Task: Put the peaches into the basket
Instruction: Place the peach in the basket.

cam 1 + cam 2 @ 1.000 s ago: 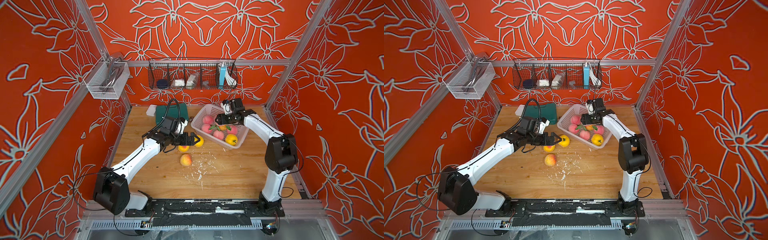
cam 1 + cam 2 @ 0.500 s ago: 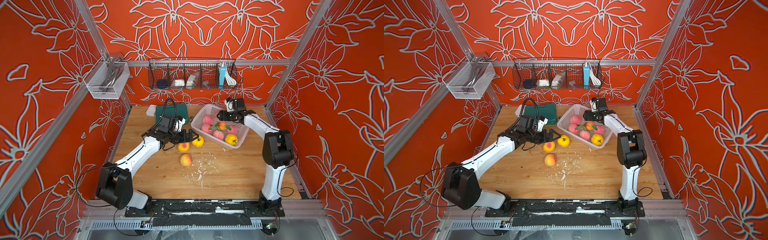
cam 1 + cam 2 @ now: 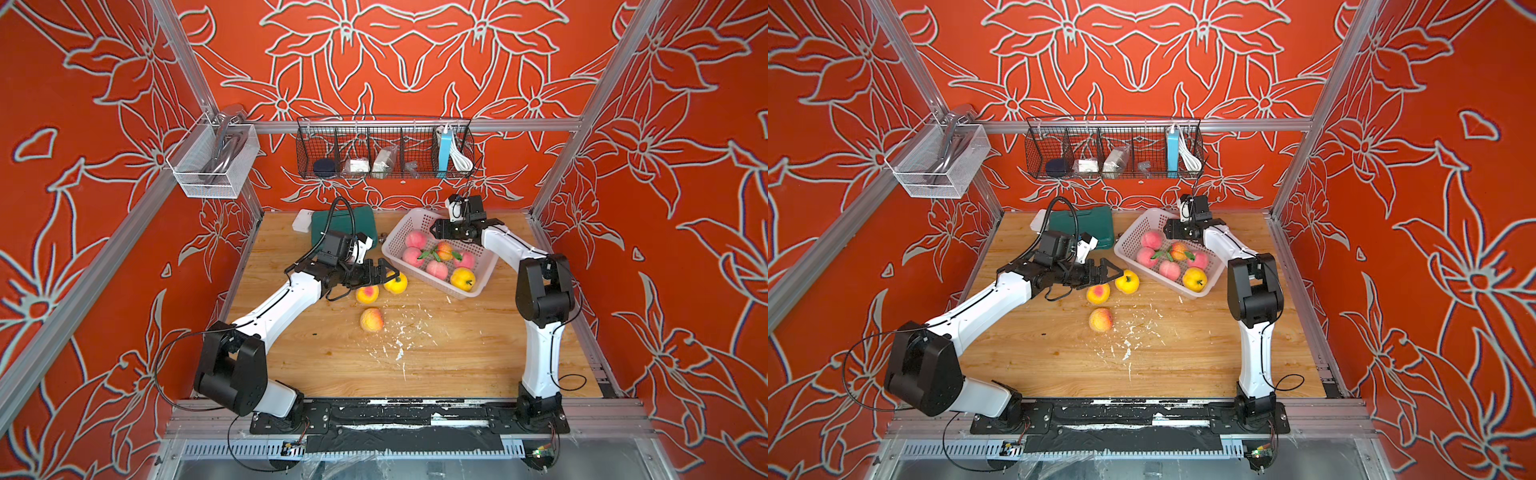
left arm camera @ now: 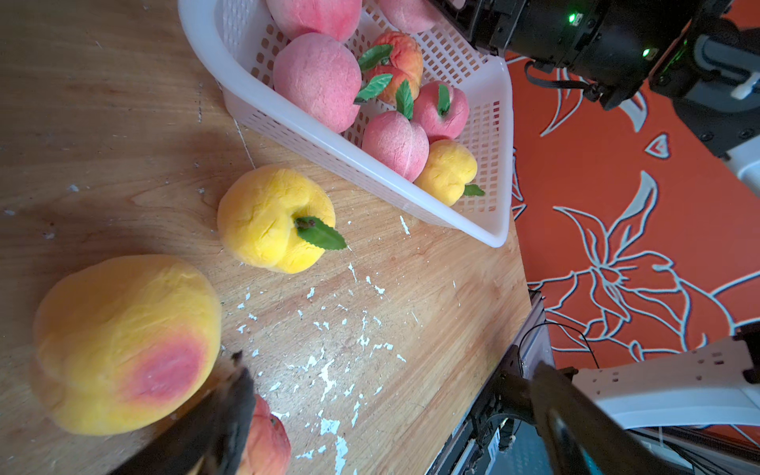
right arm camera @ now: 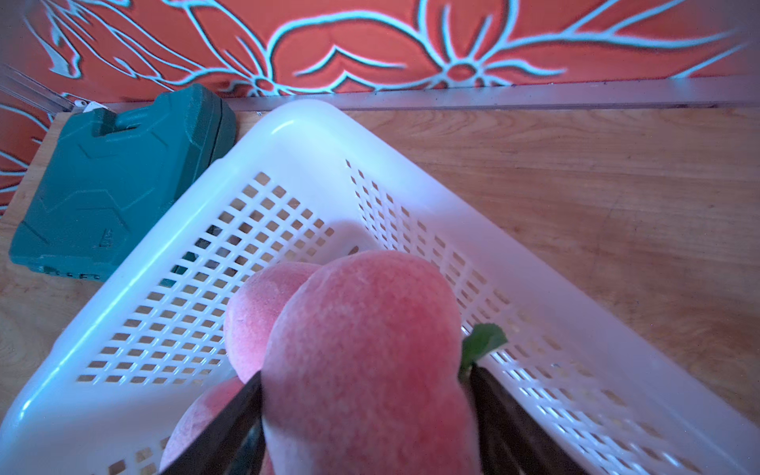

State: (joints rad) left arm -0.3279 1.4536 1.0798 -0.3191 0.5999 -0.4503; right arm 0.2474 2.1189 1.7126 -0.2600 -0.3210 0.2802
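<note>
Right wrist: pink peach (image 5: pixel 362 349) clamped in right gripper (image 5: pixel 364 380).

A pale holey plastic basket (image 3: pixel 401 230) and a dark green case (image 3: pixel 365 222) sit on the wooden tabletop (image 3: pixel 457 357). Three round yellow toy peaches (image 3: pixel 371 319) lie nearby.

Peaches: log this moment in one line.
right gripper: shut on pink peach, over basket | left gripper: open, empty, above table | loose peaches: three on table

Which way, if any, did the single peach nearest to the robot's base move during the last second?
No. In both top views the single peach stays where it was, at the same gap from the white flecks.
</note>
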